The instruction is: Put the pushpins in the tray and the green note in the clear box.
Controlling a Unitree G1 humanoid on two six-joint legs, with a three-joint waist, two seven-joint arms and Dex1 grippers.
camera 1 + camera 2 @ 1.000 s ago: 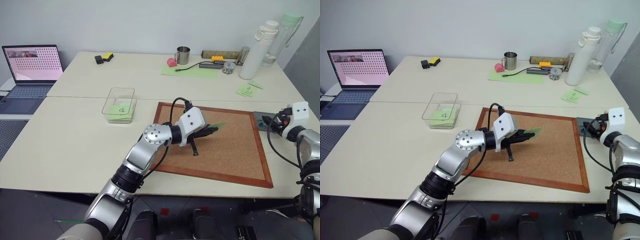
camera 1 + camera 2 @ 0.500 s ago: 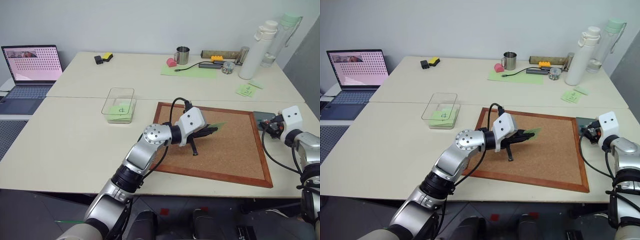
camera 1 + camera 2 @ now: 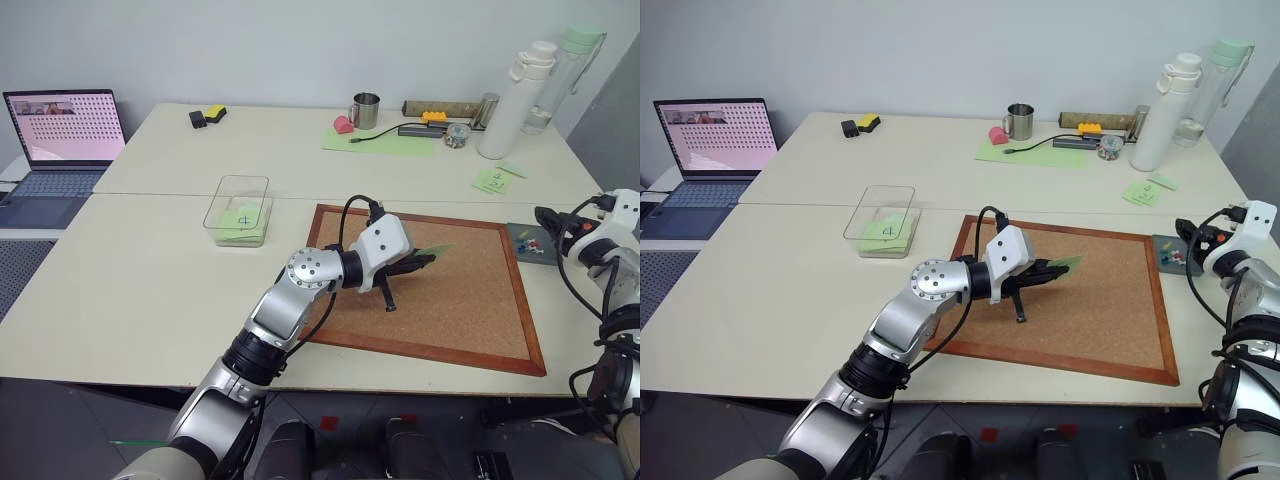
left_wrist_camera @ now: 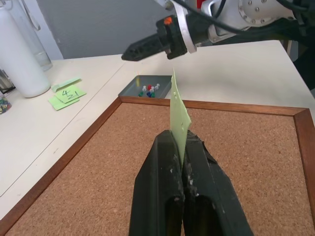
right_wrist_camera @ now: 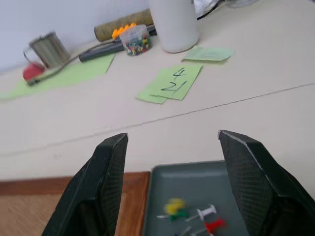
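Observation:
My left gripper (image 3: pixel 418 262) is shut on the green note (image 4: pixel 179 111), holding it edge-on above the corkboard (image 3: pixel 455 305). At the board's far right corner lies the grey tray (image 3: pixel 517 234) with several pushpins (image 5: pixel 191 217) in it, red, green, yellow and white ones. My right gripper (image 5: pixel 173 135) hovers open well above the tray, nothing between its fingers; it also shows in the left eye view (image 3: pixel 550 216). The clear box (image 3: pixel 243 181) stands to the left of the board with a green note marked "4" inside.
A laptop (image 3: pixel 63 128) sits at the far left. Along the back are a mug (image 3: pixel 365 110), a pale green mat (image 3: pixel 385 143), a jar of pins (image 3: pixel 458 134) and two bottles (image 3: pixel 522 88). Green notes (image 5: pixel 171 82) lie behind the tray.
My right gripper has risen, rolled and drawn back to the right, uncovering the tray and its pushpins. The left gripper and the note have stayed put.

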